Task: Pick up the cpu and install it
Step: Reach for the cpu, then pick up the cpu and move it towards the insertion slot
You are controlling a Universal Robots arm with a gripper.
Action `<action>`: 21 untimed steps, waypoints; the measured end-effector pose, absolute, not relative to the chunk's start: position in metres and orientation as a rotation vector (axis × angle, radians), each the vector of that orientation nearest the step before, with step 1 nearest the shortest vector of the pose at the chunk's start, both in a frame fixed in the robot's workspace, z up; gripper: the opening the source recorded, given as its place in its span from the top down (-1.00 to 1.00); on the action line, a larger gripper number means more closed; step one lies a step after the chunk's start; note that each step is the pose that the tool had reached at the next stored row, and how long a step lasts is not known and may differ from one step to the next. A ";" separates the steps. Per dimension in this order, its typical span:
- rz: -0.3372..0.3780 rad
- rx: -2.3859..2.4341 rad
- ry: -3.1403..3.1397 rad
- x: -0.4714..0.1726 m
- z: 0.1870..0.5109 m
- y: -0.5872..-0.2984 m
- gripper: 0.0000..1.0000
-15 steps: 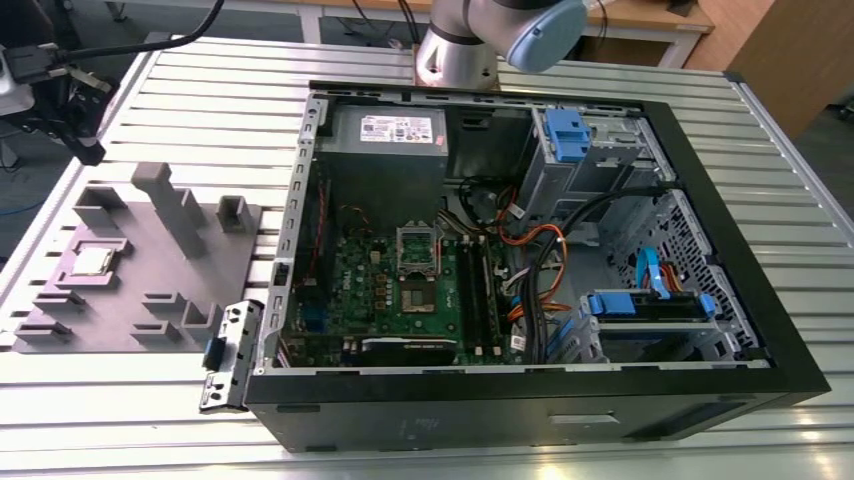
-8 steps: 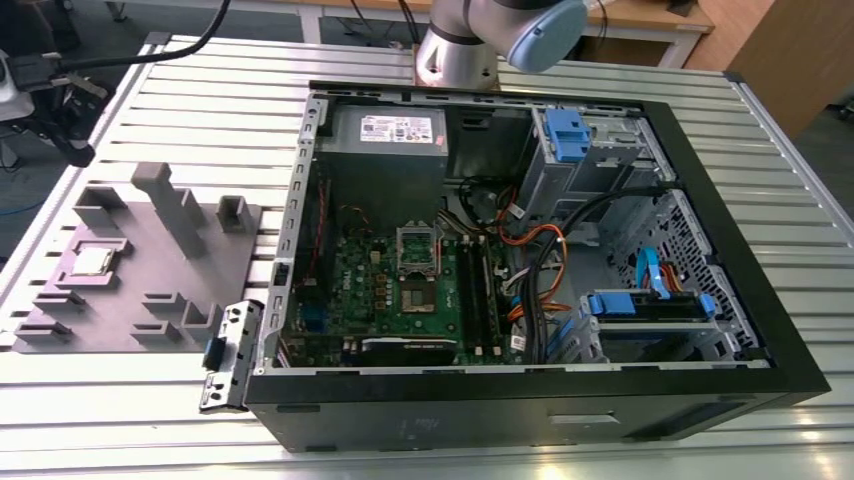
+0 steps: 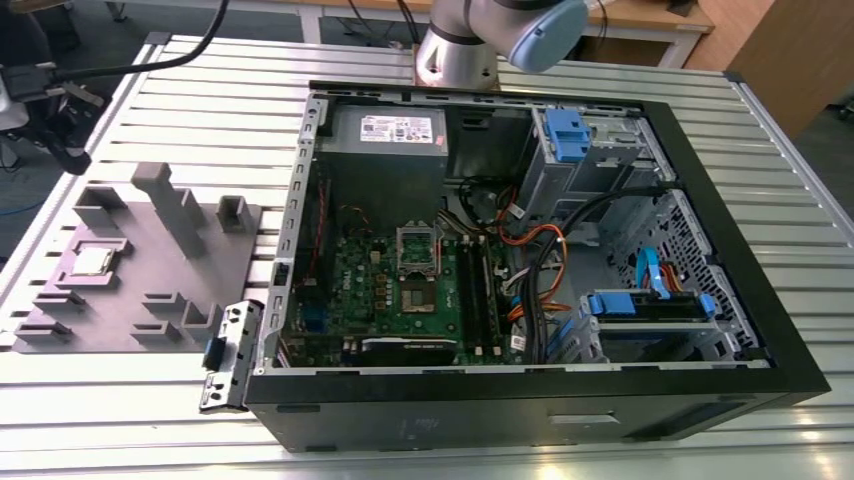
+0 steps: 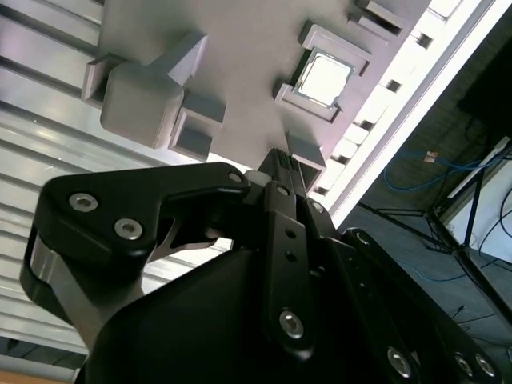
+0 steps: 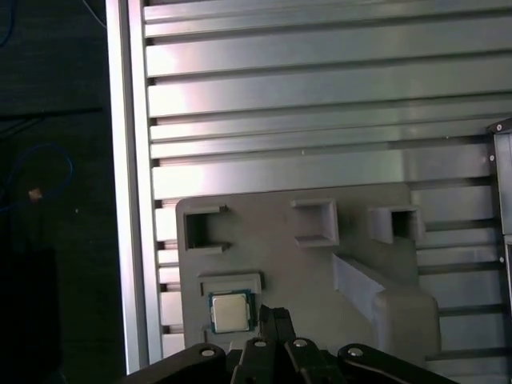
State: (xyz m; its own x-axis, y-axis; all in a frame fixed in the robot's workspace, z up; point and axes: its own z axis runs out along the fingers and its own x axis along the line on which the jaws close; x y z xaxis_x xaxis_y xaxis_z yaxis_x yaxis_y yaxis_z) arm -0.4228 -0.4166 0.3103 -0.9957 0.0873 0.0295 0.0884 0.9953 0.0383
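The cpu [image 3: 91, 262] is a small silver square chip lying flat in a framed recess of the grey tray [image 3: 147, 285], at the exterior view's left. It also lies in its recess in both wrist views, cpu [image 4: 324, 80] and cpu [image 5: 230, 312]. My gripper [image 4: 282, 158] hangs well above the tray with its two black fingers pressed together and nothing between them. In the first wrist view the gripper [image 5: 274, 314] points down just beside the chip, apart from it. The open socket [image 3: 416, 250] with its silver frame sits on the green motherboard inside the computer case.
The black computer case [image 3: 534, 390] lies open on the slatted metal table [image 3: 174, 110], with cables, blue drive brackets and a power supply inside. Tall grey blocks [image 3: 167, 205] rise from the tray beside the chip. The table edge [image 5: 132, 200] runs close to the tray.
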 end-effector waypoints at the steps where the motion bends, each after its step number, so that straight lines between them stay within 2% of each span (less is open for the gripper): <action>1: -0.061 -0.137 -3.110 -0.423 0.310 -0.419 0.79; 10: -0.061 -0.137 -3.110 -0.426 0.306 -0.438 0.79; 21: -0.061 -0.137 -3.110 -0.426 0.305 -0.439 0.79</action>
